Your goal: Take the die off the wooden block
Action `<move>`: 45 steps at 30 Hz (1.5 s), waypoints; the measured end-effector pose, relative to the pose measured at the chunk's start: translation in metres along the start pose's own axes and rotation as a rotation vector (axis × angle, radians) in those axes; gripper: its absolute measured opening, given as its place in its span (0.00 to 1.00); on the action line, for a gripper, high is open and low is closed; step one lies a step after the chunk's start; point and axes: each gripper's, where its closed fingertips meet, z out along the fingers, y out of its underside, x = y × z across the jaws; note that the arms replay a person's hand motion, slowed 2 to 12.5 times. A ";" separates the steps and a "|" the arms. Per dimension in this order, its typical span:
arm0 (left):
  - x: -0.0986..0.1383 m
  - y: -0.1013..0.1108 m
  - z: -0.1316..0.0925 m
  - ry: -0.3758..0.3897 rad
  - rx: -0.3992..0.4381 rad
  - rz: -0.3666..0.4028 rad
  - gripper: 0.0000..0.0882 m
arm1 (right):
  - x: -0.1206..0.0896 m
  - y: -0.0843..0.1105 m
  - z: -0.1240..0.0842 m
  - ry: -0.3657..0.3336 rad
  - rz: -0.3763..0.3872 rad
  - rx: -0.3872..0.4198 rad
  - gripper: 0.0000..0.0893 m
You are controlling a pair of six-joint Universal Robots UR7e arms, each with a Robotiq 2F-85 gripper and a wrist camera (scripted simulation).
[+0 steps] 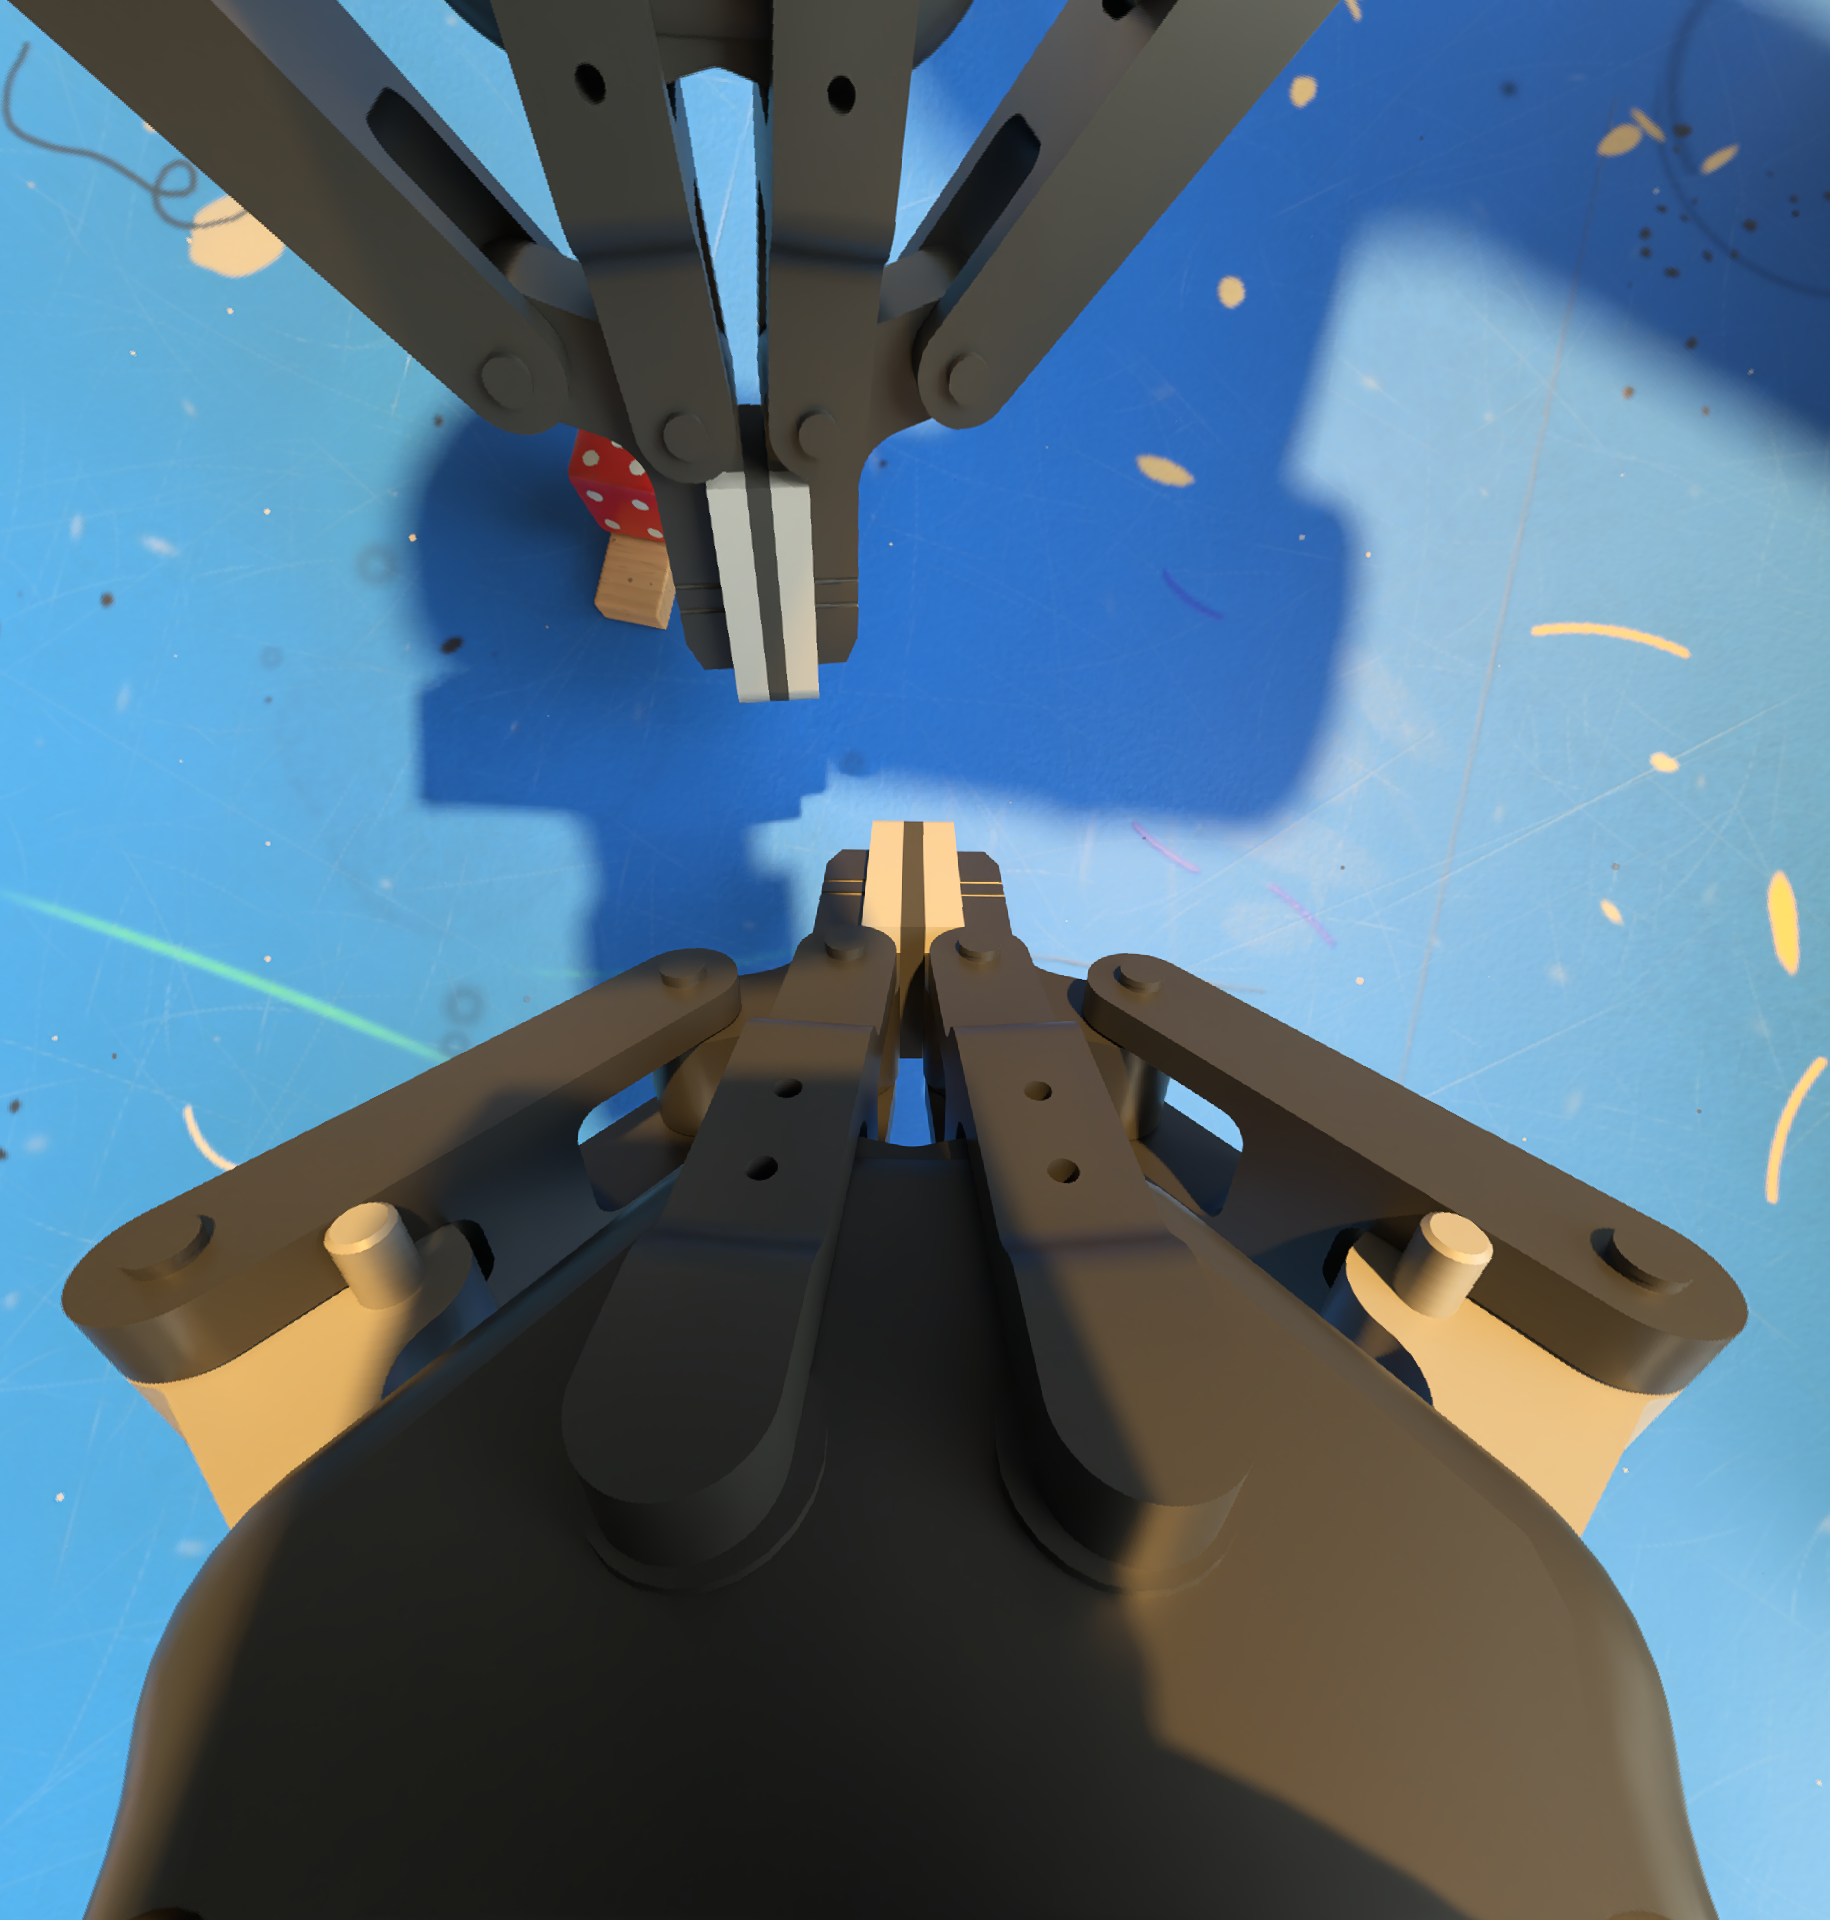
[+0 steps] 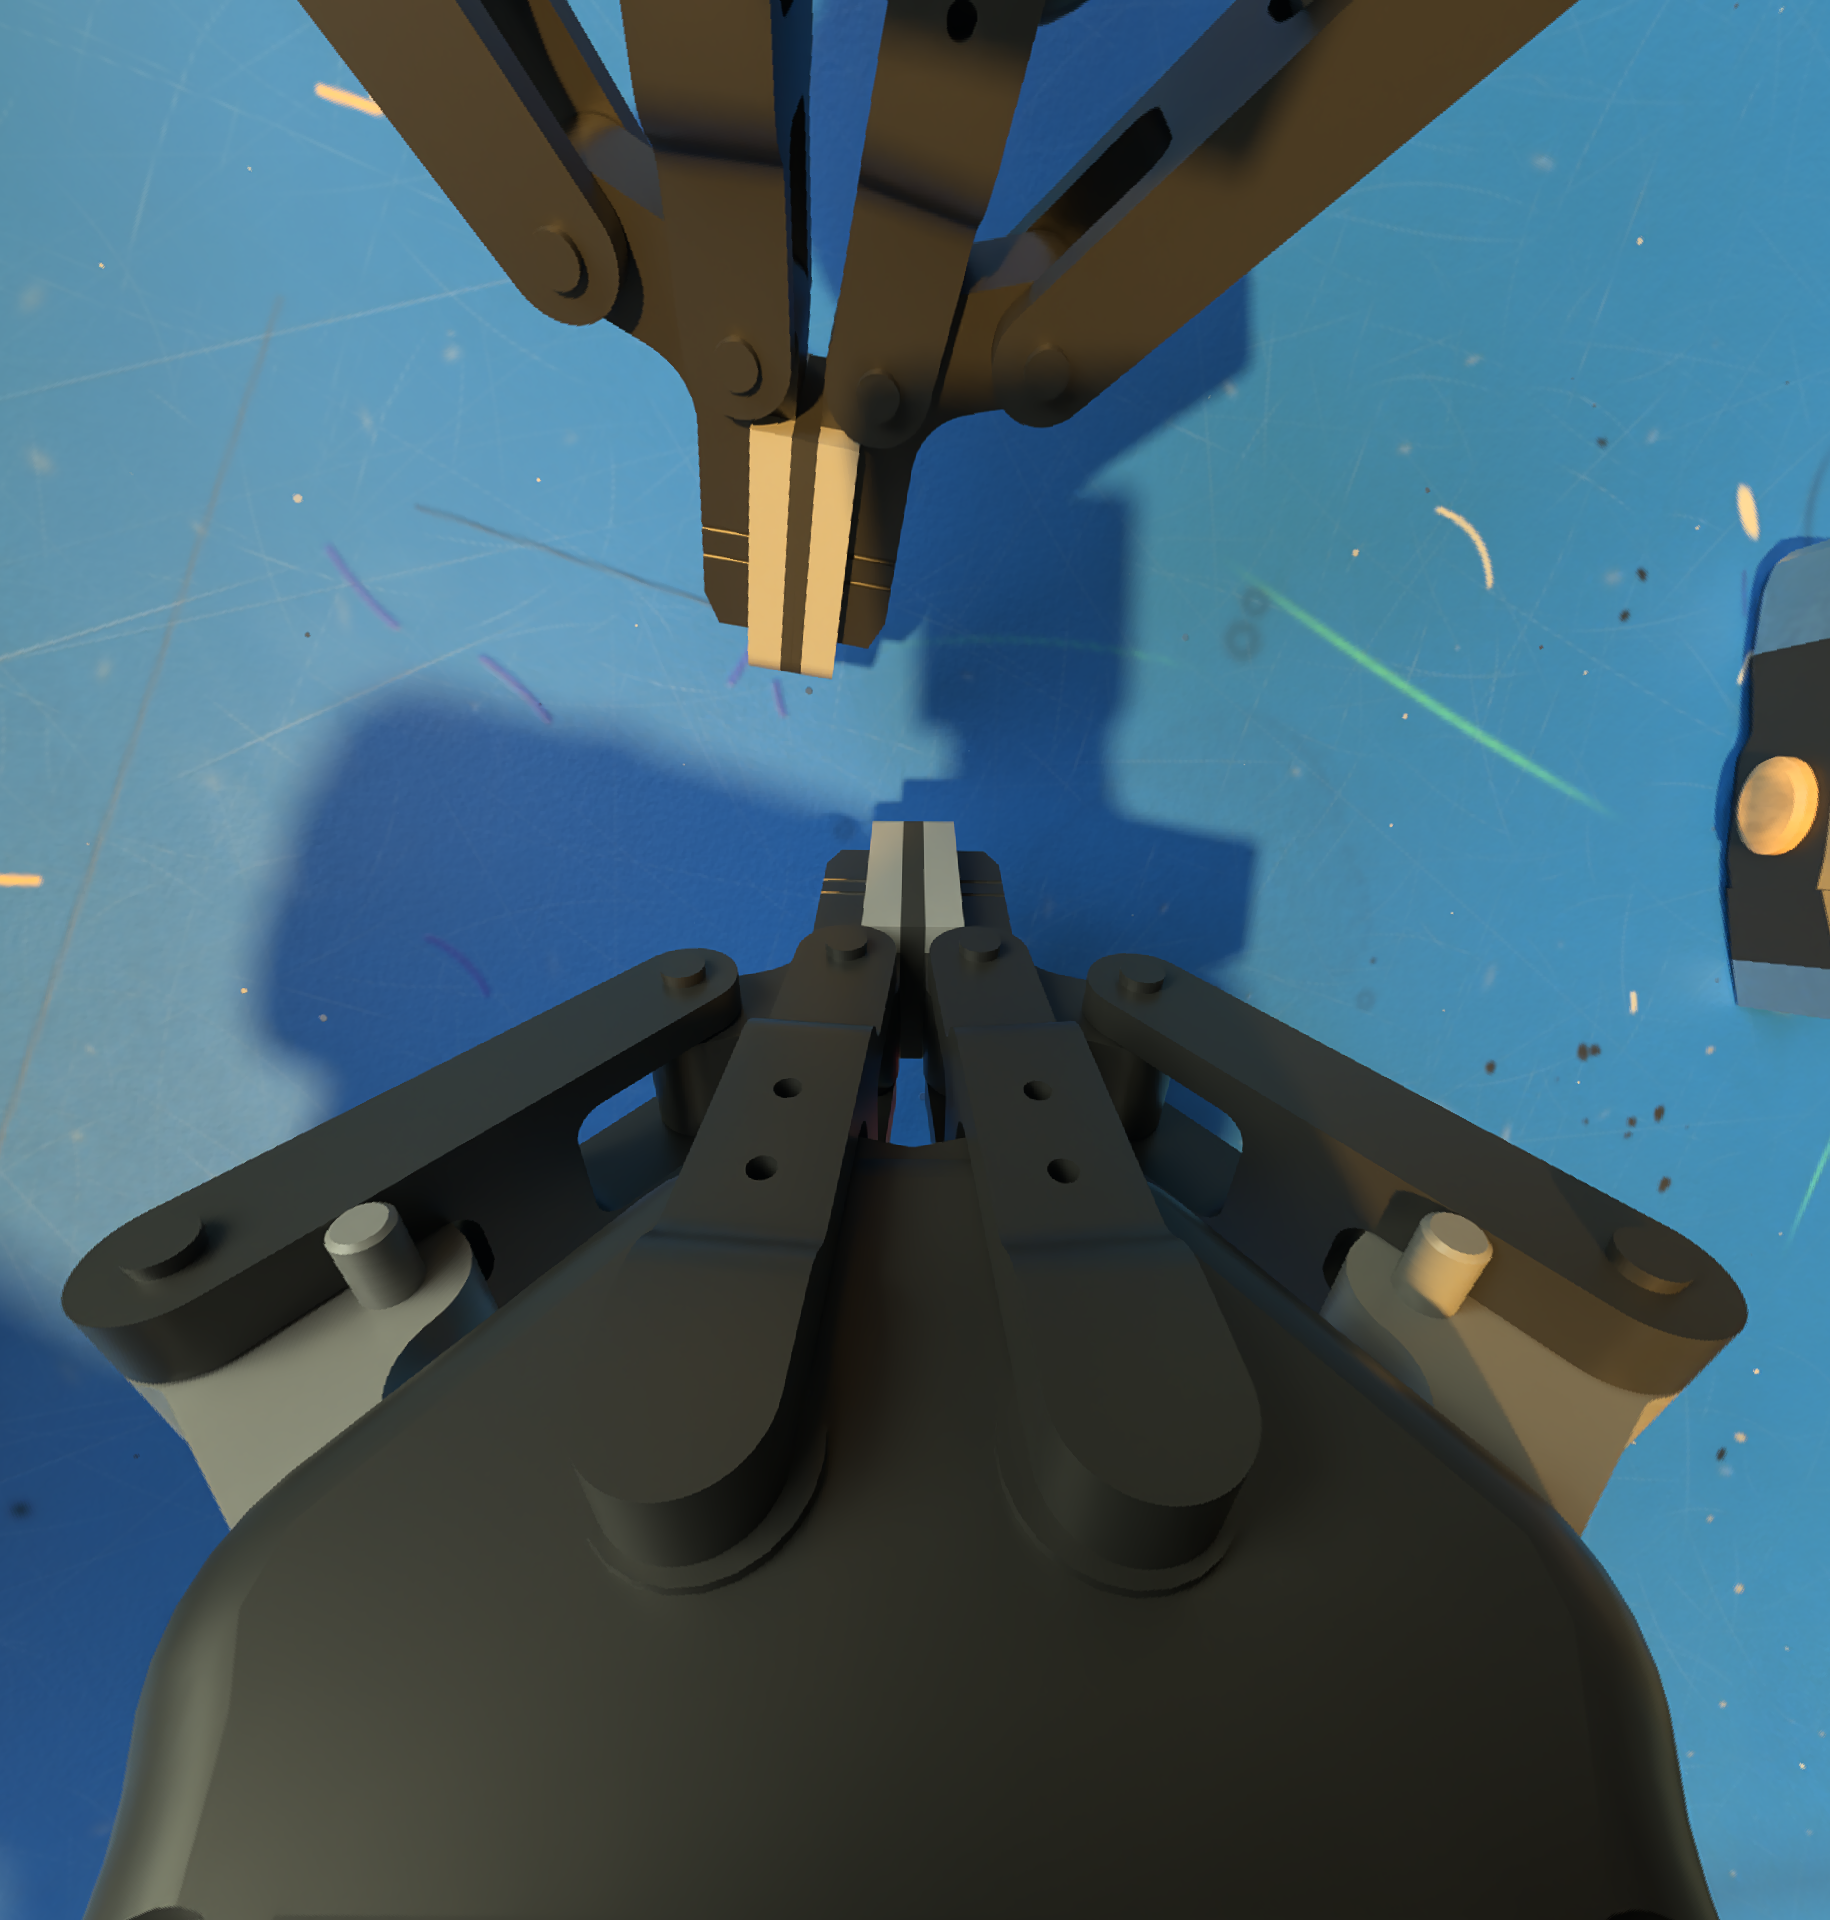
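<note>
In the left wrist view, a red die with white pips (image 1: 610,490) sits on top of a small wooden block (image 1: 636,584), both partly hidden behind the right gripper (image 1: 776,694), which hangs shut just to their right. My left gripper (image 1: 912,826) is shut and empty, low in the view, well short of the die. In the right wrist view my right gripper (image 2: 912,826) is shut and empty; the left gripper (image 2: 791,665) faces it, also shut. The die and block do not show in the right wrist view.
The blue, scratched tabletop (image 1: 1513,790) spreads all around, with dark gripper shadows at the centre. A dark and pale boxy object with a round knob (image 2: 1799,790) lies at the right edge of the right wrist view.
</note>
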 end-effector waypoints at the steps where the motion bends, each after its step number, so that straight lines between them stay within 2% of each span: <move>1: 0.000 -0.001 0.000 0.001 0.004 0.000 0.00 | 0.000 0.000 0.000 0.000 0.002 0.001 0.00; 13: -0.001 -0.002 0.000 0.001 0.007 0.001 0.00 | 0.002 -0.001 -0.002 0.014 0.000 0.006 0.00; 20: -0.003 -0.006 0.000 -0.006 0.028 0.005 0.00 | 0.005 -0.002 -0.006 0.031 0.005 0.031 0.06; 26: -0.010 -0.008 -0.005 -0.048 0.063 0.004 0.00 | 0.016 0.000 -0.018 0.087 0.033 0.074 0.12; 32: -0.020 -0.018 -0.012 -0.098 0.168 0.019 0.00 | 0.025 0.000 -0.032 0.111 0.085 0.171 0.18; 37: -0.038 -0.032 -0.022 -0.149 0.309 0.021 0.00 | 0.040 0.004 -0.043 0.178 0.129 0.252 0.23; 40: -0.045 -0.045 -0.029 -0.142 0.413 0.021 0.00 | 0.047 0.006 -0.048 0.206 0.151 0.295 0.25; 45: -0.050 -0.059 -0.035 -0.106 0.544 0.016 0.00 | 0.043 0.008 -0.046 0.184 0.206 0.357 0.31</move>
